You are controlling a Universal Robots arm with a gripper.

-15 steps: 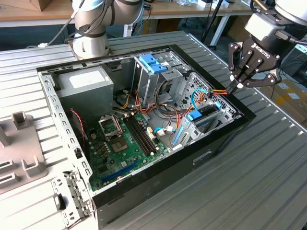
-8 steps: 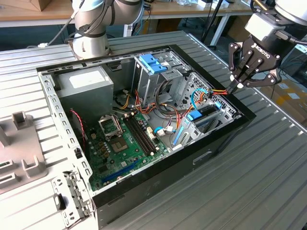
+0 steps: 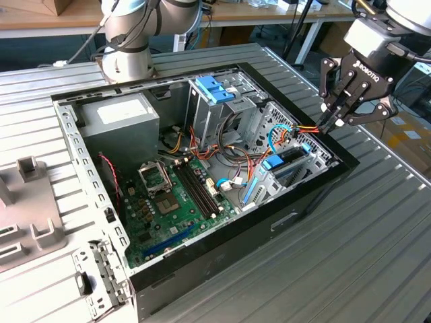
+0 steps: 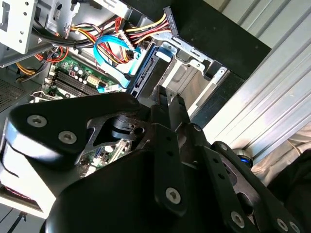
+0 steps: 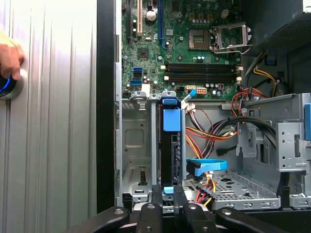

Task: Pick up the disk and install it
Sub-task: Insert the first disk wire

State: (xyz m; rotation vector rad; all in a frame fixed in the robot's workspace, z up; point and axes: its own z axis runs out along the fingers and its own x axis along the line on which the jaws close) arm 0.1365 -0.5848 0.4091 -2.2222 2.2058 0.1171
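By the near end of the disk (image 5: 167, 155), the jaws stand drawn close together, with no disk between them, and the gripper (image 5: 167, 196) sits right at the mouth of the cage (image 5: 133, 141). The disk stands on edge in the slot beside the cage's bare bay, with its blue tab (image 5: 171, 120) showing at the far end toward the motherboard (image 5: 194, 63), so it looks to be most of the way home, if not fully seated. The step in hand is, by my judgement, the seating itself, and doing it well means keeping the push straight along the slot so the blue rails do not bind against the metal guides. Any tilt of the wrist would likely wedge the drive. The red and yellow wires (image 5: 214, 133) and the blue cable (image 5: 209, 165) lie just beside the slot on its open side; they should stay clear of the disk's edge and of the fingers. In the exterior view the gripper (image 3: 331, 124) hangs over the case's corner at that view's right, close to the black wall (image 5: 108, 97), so there is little room for sideways correction. A hand (image 5: 7, 56) rests on the table, well apart from the work.
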